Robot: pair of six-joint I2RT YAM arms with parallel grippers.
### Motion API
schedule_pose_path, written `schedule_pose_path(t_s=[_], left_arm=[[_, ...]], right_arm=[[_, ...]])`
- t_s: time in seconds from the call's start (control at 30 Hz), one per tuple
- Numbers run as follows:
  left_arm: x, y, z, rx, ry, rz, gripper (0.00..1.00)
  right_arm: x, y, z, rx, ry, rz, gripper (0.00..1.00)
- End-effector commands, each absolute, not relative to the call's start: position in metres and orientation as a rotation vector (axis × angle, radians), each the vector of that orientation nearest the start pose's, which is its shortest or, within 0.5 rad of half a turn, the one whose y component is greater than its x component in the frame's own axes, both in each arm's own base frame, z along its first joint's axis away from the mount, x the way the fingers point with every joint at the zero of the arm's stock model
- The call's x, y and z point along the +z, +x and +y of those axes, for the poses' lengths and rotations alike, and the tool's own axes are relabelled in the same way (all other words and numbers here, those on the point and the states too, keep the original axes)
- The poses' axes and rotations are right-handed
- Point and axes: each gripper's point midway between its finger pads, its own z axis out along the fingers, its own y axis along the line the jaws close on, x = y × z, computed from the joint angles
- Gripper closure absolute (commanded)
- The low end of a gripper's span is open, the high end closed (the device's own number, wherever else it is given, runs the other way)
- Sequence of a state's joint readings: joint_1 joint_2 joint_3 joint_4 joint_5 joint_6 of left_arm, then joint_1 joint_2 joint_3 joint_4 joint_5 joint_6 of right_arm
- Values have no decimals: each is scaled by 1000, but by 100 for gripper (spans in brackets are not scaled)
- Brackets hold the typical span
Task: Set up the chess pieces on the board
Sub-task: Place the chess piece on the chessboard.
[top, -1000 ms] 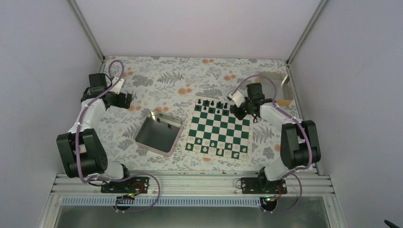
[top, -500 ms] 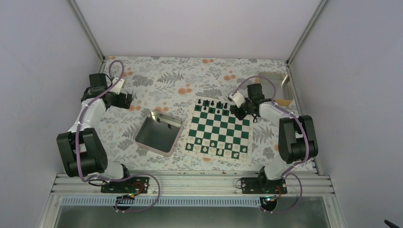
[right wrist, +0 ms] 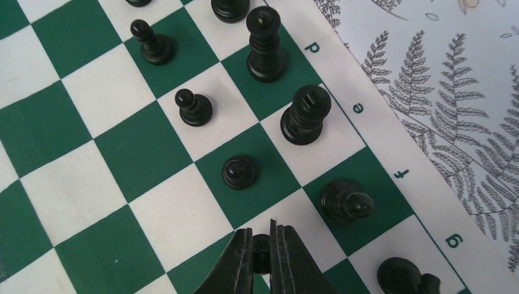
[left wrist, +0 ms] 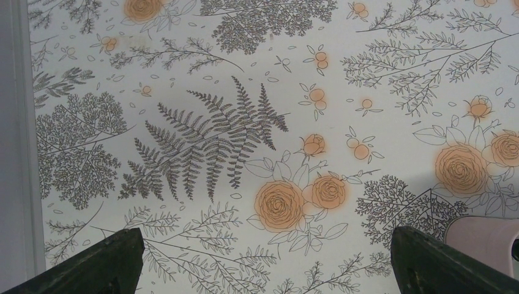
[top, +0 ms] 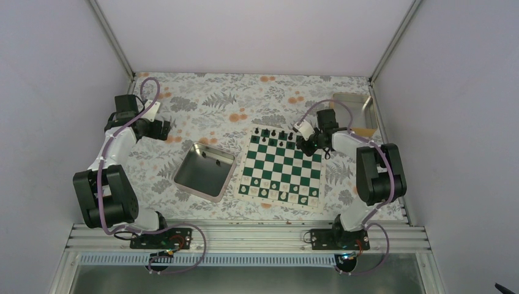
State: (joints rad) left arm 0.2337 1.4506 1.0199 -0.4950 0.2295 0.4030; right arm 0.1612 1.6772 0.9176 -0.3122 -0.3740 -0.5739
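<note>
Flower-and-fern printed tablecloth (top: pixel 232 104) underlies everything. The flat green-and-white checkered chessboard (top: pixel 278 173) lies right of centre, with the square shiny metal tray (top: pixel 183 161) just beside its left edge.

Your left pincer (left wrist: pixel 264 245) is far off to the left over bare cloth, jaws spread wide and holding nothing.

Your right pincer (right wrist: pixel 262 236) is over the board's far right corner, clamped nearly shut on a tiny black piece (right wrist: pixel 262 252), probably a pawn.

Step in hand, as you can judge it: seating that piece in the black pawn row. Three small black pawns (right wrist: pixel 194 108) stand in a line ahead of it, and taller black back-row pieces (right wrist: pixel 305 113) stand beside the lettered edge.

The held piece sits over the white square next to the f-file piece (right wrist: pixel 346 201). You can't tell whether it touches the board.

Next: lower it straight, centre it on the square, and open gently without clipping neighbours.
</note>
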Motion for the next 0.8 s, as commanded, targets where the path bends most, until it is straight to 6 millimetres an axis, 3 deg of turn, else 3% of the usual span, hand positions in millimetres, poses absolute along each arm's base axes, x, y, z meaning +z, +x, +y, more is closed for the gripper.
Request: schedule_pose_path(t_s=[0.0,0.77], left_arm=[[144,385,48,-23,312,2418,0],[144,383,48,-21,313,2415,0]], right_arm=[[41,369,124,359,-1047,2331,94],[37,376,123,346,-1049,2329,93]])
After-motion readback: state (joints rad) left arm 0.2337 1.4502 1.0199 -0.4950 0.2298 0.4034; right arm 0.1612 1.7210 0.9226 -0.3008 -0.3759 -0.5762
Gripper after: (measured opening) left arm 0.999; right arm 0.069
